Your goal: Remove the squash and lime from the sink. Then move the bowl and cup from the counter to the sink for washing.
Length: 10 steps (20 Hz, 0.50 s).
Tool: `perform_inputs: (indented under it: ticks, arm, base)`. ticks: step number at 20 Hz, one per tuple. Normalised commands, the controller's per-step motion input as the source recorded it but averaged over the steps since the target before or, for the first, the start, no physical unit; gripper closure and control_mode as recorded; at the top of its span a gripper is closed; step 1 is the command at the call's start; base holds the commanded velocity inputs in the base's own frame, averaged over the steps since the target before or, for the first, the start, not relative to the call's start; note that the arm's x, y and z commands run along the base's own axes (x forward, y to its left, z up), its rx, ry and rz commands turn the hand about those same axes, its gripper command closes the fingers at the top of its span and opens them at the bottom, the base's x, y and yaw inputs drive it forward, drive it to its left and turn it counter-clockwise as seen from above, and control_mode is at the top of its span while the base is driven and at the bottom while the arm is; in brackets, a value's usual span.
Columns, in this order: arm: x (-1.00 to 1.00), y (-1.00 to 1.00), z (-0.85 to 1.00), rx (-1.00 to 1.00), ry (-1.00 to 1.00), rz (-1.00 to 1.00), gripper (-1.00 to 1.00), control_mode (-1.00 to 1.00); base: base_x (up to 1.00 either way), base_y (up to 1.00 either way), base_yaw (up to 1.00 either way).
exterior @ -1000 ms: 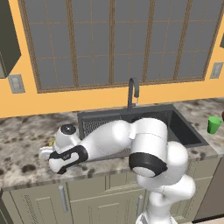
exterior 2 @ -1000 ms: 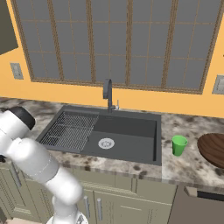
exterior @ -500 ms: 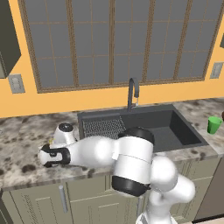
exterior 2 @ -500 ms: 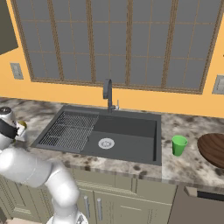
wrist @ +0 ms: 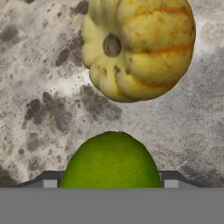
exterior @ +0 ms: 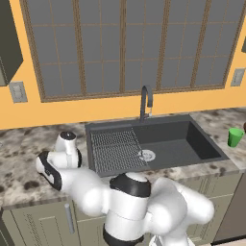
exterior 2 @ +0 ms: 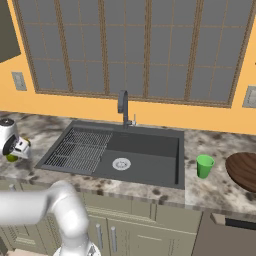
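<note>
White arm [exterior: 96,192] bent over left counter [exterior: 24,144], dark sink [exterior: 153,144], green cup [exterior: 235,137]

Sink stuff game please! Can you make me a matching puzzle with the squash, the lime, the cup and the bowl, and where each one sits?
Things:
1. squash
2. lime
3. cup
4. bowl

Places:
A. counter, just right of the sink
B. counter, at the far right edge
C. closest to the hand camera
D. speckled counter, beyond the green fruit

Pairs: 1-D, 2-C, 3-A, 4-B
</note>
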Motion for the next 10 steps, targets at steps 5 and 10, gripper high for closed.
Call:
perform_inputs:
  ticks: [5, 10]
  arm:
    - [0.19, 0.08, -0.27, -0.04, 0.07, -0.01, 1.00, -1.00]
    - [0.12, 0.02, -0.33, -0.06, 0.09, -0.01, 1.00, -1.00]
  base:
    - [0.00, 0.00, 0.00]
    - [0.00, 0.00, 0.00]
